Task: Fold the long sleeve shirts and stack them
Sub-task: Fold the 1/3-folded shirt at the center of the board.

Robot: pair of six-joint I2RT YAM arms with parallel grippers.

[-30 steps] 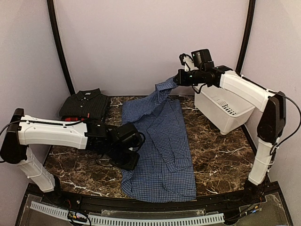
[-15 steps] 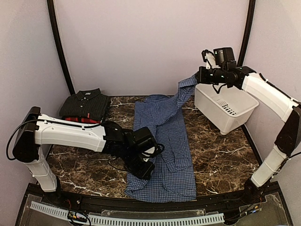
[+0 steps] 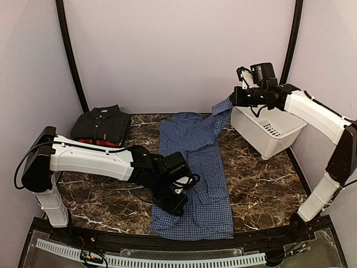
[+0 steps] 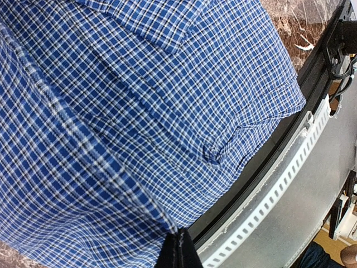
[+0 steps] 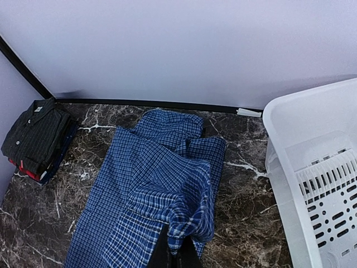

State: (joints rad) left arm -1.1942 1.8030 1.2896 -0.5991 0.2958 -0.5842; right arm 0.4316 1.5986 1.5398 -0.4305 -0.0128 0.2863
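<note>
Top external | left gripper (image 3: 177, 209), right gripper (image 3: 230, 103) both pinching blue shirt (image 3: 196, 159) | shirt dragged right

The left arm (image 3: 89, 162) rises from its near-left base, bends at the shoulder and runs its white forearm rightward toward the middle. Its dark wrist tips downward, so the left claw (image 3: 176, 207) sits low with its fingers pressed together on the edge of the blue shirt (image 3: 195, 145). The right arm (image 3: 318, 114) climbs steeply from its near-right base to a high elbow, and its forearm then reaches left and back. The right claw (image 3: 231, 101) is raised and points left, its fingers pinched tight on a sleeve of that shirt.
</note>
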